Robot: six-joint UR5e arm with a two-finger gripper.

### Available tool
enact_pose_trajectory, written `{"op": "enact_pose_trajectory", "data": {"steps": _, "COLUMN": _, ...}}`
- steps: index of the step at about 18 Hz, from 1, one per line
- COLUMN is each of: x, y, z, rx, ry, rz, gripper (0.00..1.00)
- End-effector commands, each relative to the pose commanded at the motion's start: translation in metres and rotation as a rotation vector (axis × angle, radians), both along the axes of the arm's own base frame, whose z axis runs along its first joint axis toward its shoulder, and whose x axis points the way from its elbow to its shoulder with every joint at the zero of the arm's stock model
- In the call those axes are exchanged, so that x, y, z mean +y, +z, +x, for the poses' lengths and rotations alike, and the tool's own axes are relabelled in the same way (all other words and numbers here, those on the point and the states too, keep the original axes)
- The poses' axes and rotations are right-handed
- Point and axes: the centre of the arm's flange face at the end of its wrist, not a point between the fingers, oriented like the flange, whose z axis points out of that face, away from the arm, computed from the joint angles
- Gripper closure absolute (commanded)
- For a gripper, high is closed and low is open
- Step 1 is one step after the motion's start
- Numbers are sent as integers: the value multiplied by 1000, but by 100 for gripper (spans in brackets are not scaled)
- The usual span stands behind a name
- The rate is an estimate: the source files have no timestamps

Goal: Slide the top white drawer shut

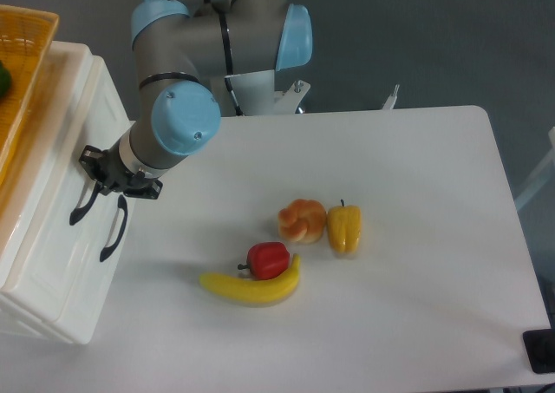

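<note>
Nearest the camera, on the white bench [416, 324], lies a banana [251, 287] with a red pepper [267, 259] touching it at its 12 o'clock; a bun [302, 220] and a yellow pepper [344, 227] sit side by side just beyond. At the bench's 9 o'clock edge stands the white cabinet [43, 280], two curved black handles on its front. The drawer [74, 163] is the upper one, its handle [83, 206] at 10 o'clock of the lower handle [113, 228]. It looks nearly or fully flush; I cannot tell which. The gripper [111, 178] sits right at the drawer front by the upper handle; its fingers are closed.

Stiff, light plastic that likely slides easily: I judge a flat push on the front panel beside the handle suffices, no grasp needed. A basket [22, 37] rests on top, farthest back.
</note>
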Motion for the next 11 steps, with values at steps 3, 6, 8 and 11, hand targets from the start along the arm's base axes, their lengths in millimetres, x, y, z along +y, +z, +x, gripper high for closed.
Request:
{"op": "enact_pose_trajectory", "data": {"steps": 3, "x": -6, "y": 6, "z": -22, "rx": 53, "ry": 9, "rz": -6, "gripper": 73}}
{"op": "enact_pose_trajectory", "data": {"steps": 6, "x": -16, "y": 16, "z": -64, "rx": 132, "ry": 30, "rz": -17, "gripper": 47}}
{"op": "enact_pose_trajectory", "data": {"steps": 8, "x": -25, "y": 16, "z": -93, "rx": 184, "ry": 56, "rz": -30, "gripper": 0}}
{"op": "enact_pose_trajectory", "data": {"steps": 11, "x": -41, "y": 13, "z": -138, "rx": 269, "ry": 111, "rz": -38, "gripper": 0}}
